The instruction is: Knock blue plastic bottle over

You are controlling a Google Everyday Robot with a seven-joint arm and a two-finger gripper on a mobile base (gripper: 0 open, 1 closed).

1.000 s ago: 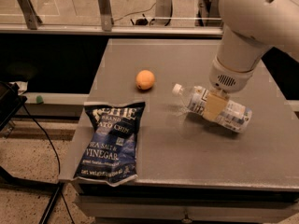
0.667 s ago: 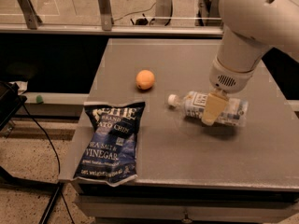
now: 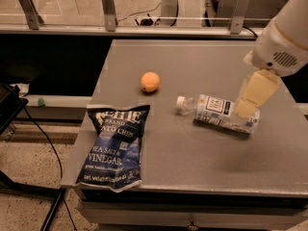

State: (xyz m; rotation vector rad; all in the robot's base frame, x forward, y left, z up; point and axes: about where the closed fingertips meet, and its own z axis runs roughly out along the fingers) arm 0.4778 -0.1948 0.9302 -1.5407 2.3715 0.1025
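Camera view, sole view on record.

Item 1: the blue plastic bottle [image 3: 219, 111] lies flat on its side on the grey table [image 3: 192, 172], right of centre. Its white cap [image 3: 181, 101] points to 9 o'clock and its base to 3 o'clock. No part of it stands upright.

Item 2: the gripper [image 3: 245, 110] hangs from the white arm [image 3: 281, 52], which enters from 2 o'clock. Its cream tip overlaps the bottle's base end in the picture. Contact cannot be confirmed. Whether the gripper is apart or together cannot be told from this view. It is not seen clamped on anything.

Item 3, change noted: a second ago the gripper sat over the middle of the bottle, and the cap pointed toward 10 o'clock. The arm has since drawn off toward 3 o'clock and risen. The bottle has swung slightly, so the cap now sits lower and squarely at 9 o'clock. The bottle was already down then and remains down.

Item 4, bystanders: an orange fruit [image 3: 150, 82] rests at 10 o'clock of the bottle, well apart from it. The Kettle Brand salt and vinegar chip bag [image 3: 117, 148] lies at 8 o'clock, reaching the table's front left corner. Neither appears disturbed.

Assessment: the bottle is knocked over, so the task's aim looks met. The arm's retreat reads as a release step. Residual risk is the bottle rolling on its ribbed side.
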